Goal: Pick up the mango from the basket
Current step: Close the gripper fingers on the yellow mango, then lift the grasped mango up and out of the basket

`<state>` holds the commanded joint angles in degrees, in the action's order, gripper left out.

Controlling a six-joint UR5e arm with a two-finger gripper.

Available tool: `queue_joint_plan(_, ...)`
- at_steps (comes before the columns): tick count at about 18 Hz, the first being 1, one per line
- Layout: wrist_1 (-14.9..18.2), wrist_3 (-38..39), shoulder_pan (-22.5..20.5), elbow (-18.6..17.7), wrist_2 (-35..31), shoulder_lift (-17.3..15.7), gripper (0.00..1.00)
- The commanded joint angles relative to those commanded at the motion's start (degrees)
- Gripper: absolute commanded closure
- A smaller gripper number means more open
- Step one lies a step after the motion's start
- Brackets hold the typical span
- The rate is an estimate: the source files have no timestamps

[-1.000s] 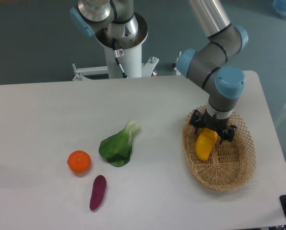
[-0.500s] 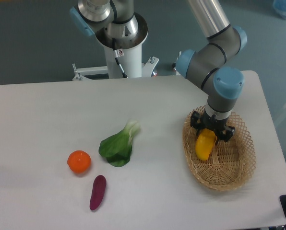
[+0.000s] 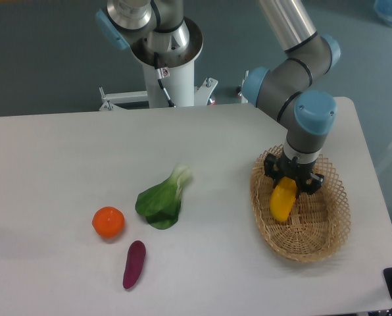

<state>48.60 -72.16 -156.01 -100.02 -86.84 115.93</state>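
Tool (image 3: 292, 182) clamped on the mango's (image 3: 282, 200) far end inside the basket (image 3: 327, 230). End grip risks the smooth fruit pivoting or slipping out during lift.

Mango's (image 3: 281, 201) upper end behind the end effector (image 3: 293, 181); fingertip contact hidden

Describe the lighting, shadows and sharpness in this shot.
Fixed camera view: even, soft light with only faint shadows under the orange and sweet potato; no strong glare on the table; the mango, basket and gripper are sharp, while the bok choy looks slightly soft at its pale stem.
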Motion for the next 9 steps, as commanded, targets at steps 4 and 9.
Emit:
queue_joint_plan(4,0.3,1.4,-0.4,3.1,0.7,-0.6,0.5)
queue_joint_plan(9,0.0,14.1,-0.4,6.1,7.8,-2.8,0.5)
